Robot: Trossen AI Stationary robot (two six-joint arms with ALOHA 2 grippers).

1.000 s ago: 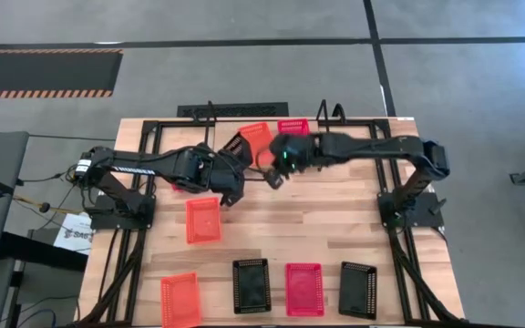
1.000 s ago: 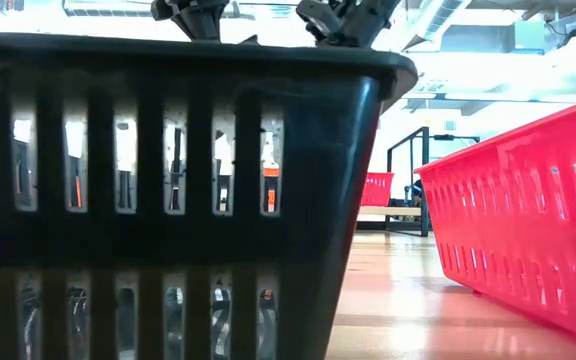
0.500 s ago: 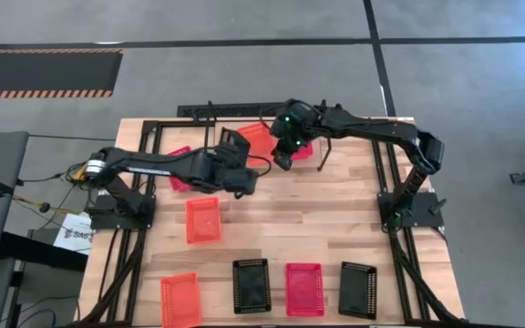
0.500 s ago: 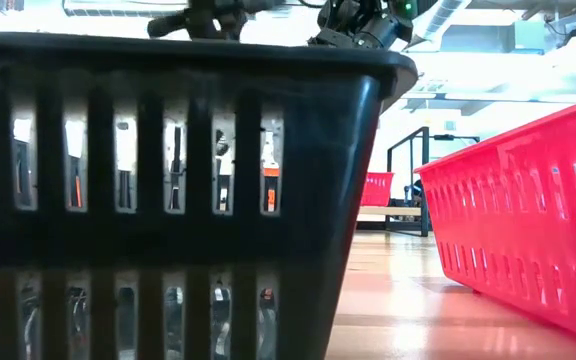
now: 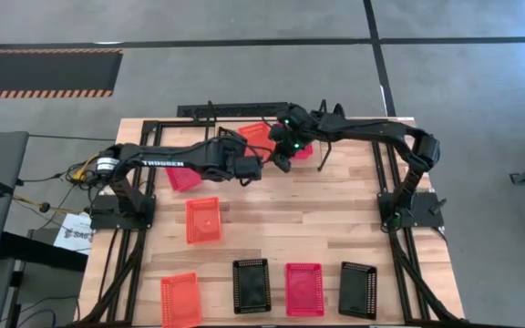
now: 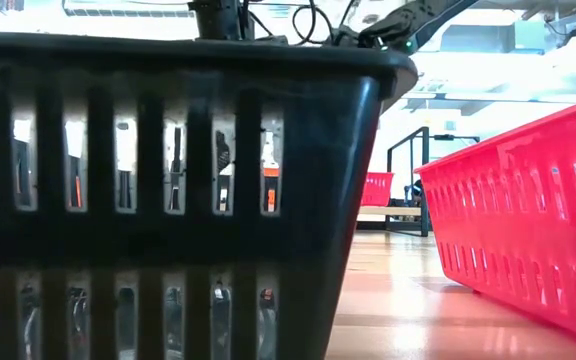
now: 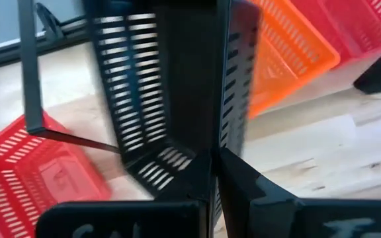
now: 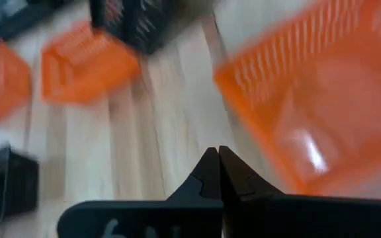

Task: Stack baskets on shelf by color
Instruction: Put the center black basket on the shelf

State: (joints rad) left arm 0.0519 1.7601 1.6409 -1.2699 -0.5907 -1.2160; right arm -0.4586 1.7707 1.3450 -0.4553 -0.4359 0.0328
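My left gripper (image 5: 238,157) (image 7: 215,155) is shut on a black basket (image 5: 231,141), which stands tilted up near the black wire shelf (image 5: 244,111) at the table's far edge. An orange basket (image 5: 258,137) lies just right of the black basket. A red-pink basket (image 5: 295,146) lies beyond the orange one. My right gripper (image 5: 281,164) (image 8: 218,151) is shut with nothing between its fingers. It hangs over the bare wood by the orange basket's (image 8: 309,112) near corner. My left gripper pinches one slotted wall of the black basket (image 7: 211,112) between its two fingers, which slant down from the table's near-left side. The basket stands steeply tilted in front of the fingers, its open side toward the left. I cannot tell whether its lower edge rests on the table.
A red basket (image 5: 182,178) lies beside my left arm and an orange one (image 5: 202,219) lies nearer. Along the near edge sit an orange (image 5: 179,299), a black (image 5: 251,285), a red (image 5: 304,289) and a black basket (image 5: 358,289). Bare wood lies mid-table.
My left gripper has reached toward the table's right and far edge and rolled, turning the black basket more upright. My right gripper has swung from mid-table toward the far edge and come lower, ending beside the orange basket. Both grippers stayed shut.
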